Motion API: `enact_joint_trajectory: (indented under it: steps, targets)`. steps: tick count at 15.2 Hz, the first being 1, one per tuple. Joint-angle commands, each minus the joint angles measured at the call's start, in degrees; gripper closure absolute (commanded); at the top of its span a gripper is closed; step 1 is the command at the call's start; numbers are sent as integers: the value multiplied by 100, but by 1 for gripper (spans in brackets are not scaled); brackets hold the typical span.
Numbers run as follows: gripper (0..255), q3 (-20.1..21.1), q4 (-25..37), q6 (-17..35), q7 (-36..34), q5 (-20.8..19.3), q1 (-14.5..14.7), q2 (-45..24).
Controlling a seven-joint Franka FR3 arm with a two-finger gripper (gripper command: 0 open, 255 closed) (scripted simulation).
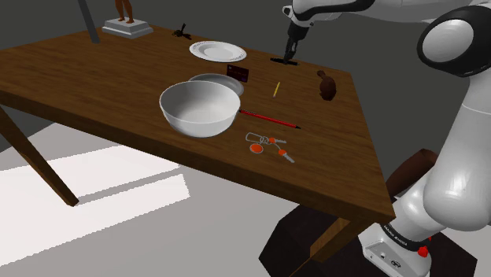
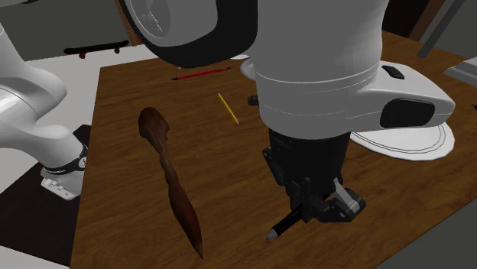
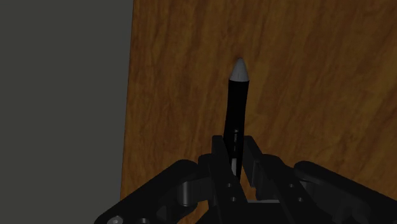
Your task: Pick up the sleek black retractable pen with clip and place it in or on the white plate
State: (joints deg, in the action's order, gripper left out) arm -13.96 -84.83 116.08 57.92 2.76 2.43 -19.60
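Observation:
A black pen with a grey tip (image 3: pixel 237 105) is clasped between the fingers of my gripper (image 3: pixel 235 154), which is shut on its rear half. The pen (image 1: pixel 283 60) lies level at the table's far edge, at or just above the wood; I cannot tell if it touches. In the second exterior view the gripper (image 2: pixel 319 205) points down and the pen's tip (image 2: pixel 277 228) sticks out toward the near edge. The white plate (image 1: pixel 218 52) stands to the shoulder view's left of the gripper, a short way off; its rim (image 2: pixel 413 145) shows behind the hand.
A large white bowl (image 1: pixel 201 107) sits mid-table with a smaller dish (image 1: pixel 220 79) behind it. A red pen (image 1: pixel 269 120), a yellow pencil (image 1: pixel 276 89), a dark card (image 1: pixel 239 74), keys (image 1: pixel 267 145) and a brown carved stick (image 2: pixel 172 176) lie nearby. A statue base (image 1: pixel 126 28) stands far left.

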Motion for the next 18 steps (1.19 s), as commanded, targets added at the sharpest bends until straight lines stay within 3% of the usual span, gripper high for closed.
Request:
enact_joint_trajectory:
  steps: [1,18]
  targets:
    - [255,-2,-6,0,1,-1,-2,-6]
    - [255,-16,1355,-1226,25,32,-80,-141]
